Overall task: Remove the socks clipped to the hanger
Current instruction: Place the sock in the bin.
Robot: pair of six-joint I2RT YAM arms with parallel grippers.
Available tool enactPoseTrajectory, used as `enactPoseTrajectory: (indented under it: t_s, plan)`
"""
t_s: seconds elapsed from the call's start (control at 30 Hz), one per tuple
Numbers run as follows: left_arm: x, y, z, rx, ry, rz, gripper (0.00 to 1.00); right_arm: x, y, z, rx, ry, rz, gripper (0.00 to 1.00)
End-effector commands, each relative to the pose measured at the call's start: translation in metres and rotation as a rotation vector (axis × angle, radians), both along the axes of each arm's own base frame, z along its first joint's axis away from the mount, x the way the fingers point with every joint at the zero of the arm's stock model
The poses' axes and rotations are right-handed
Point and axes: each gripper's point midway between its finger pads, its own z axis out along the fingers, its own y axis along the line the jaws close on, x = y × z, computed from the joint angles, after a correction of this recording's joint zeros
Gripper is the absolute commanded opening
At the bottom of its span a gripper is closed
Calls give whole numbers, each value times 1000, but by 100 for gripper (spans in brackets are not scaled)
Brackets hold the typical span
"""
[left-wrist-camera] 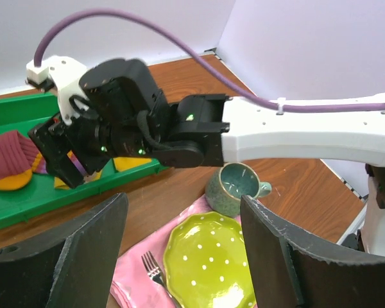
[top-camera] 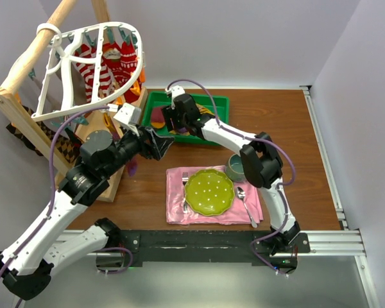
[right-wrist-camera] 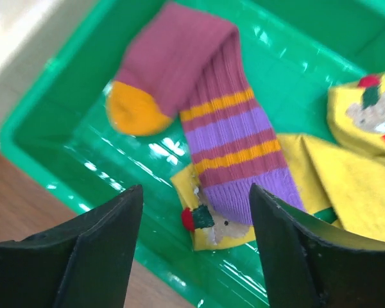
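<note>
Top external view: the white hanger [top-camera: 83, 106] hangs from the wooden pole [top-camera: 22, 64] at far left. Red-and-white striped socks [top-camera: 93, 70] are clipped inside it, their count unclear behind the ribs. The green tray [right-wrist-camera: 295, 64] holds one maroon sock [right-wrist-camera: 192, 70] banded purple and orange, and two yellow socks [right-wrist-camera: 359, 186], partly cut off. Both pincers are spread and empty: the right gripper [right-wrist-camera: 196, 192] over the tray, the left gripper [left-wrist-camera: 183, 202] near it.

Tray [right-wrist-camera: 295, 64]: glossy green plastic, bright glints.
Maroon sock [right-wrist-camera: 205, 83]: ribbed knit cloth, matt.
Yellow socks [right-wrist-camera: 353, 186]: soft matt cloth.
Hanger [top-camera: 90, 29], upper left of the frame: smooth white plastic.
Rack [top-camera: 35, 46]: bare pale wood.
Table [top-camera: 301, 141]: smooth wood-grain, slight sheen.
Napkin [top-camera: 176, 179]: pink cloth, creased.
Plate [top-camera: 208, 191]: glossy glaze.
Spoon [top-camera: 242, 194]: shiny metal.
</note>
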Motion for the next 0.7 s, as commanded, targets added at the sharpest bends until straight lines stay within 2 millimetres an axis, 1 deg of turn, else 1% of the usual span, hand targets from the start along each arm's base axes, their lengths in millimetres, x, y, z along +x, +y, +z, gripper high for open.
enactPoseTrajectory:
  t_s: [0.0, 0.03, 0.07, 0.1, 0.13, 0.17, 0.2, 0.23, 0.27, 0.3, 0.33, 0.37, 0.4, 0.43, 0.47, 0.5, 0.53, 0.57, 0.6, 0.63, 0.67]
  plan:
    - [-6, 4, 29, -19, -69, -10, 75, -6, -2, 113, 129, -163, 23, 74]
    - [-6, 5, 30, -19, -71, -8, 75, -9, -3, 119, 142, -169, 21, 74]
    - [-6, 5, 30, -16, -70, -7, 75, -15, -6, 113, 138, -155, 27, 74]
    - [-7, 6, 36, -21, -77, -10, 75, -20, -9, 135, 186, -183, 24, 75]
    - [-9, 6, 38, -22, -81, -14, 75, -25, -9, 139, 207, -185, 31, 75]
    - [-10, 6, 40, -22, -79, -17, 75, -34, -12, 129, 210, -162, 43, 75]
    - [-11, 6, 45, -27, -89, -19, 75, -38, -10, 139, 263, -178, 49, 75]
    - [-12, 7, 48, -29, -92, -23, 75, -50, -16, 139, 286, -166, 59, 75]
    - [-14, 7, 49, -30, -91, -26, 75, -62, -11, 142, 329, -154, 104, 75]
    - [-16, 7, 55, -38, -102, -34, 75, -67, -9, 149, 384, -167, 106, 75]
    - [-18, 7, 57, -43, -104, -37, 75, -82, -11, 150, 409, -157, 133, 75]
    - [-19, 8, 59, -46, -107, -40, 75, -95, -5, 152, 433, -152, 160, 75]
    - [-21, 8, 63, -54, -113, -44, 75, -106, 2, 163, 483, -175, 194, 75]
    - [-24, 8, 67, -59, -118, -52, 76, -119, 2, 161, 491, -174, 210, 76]
    - [-25, 8, 68, -62, -122, -56, 76, -138, 14, 166, 510, -180, 252, 77]
    - [-27, 9, 74, -72, -129, -59, 76, -147, 20, 174, 527, -203, 283, 77]
    - [-29, 9, 76, -75, -133, -64, 76, -167, 31, 175, 537, -201, 324, 78]
    - [-30, 9, 79, -81, -138, -65, 76, -177, 38, 179, 551, -207, 361, 79]
    - [-31, 10, 85, -89, -145, -67, 76, -185, 44, 187, 577, -227, 390, 80]
    - [-32, 10, 87, -91, -148, -71, 76, -198, 52, 188, 589, -227, 430, 81]
    - [-34, 11, 90, -95, -154, -71, 76, -203, 55, 191, 599, -234, 449, 82]
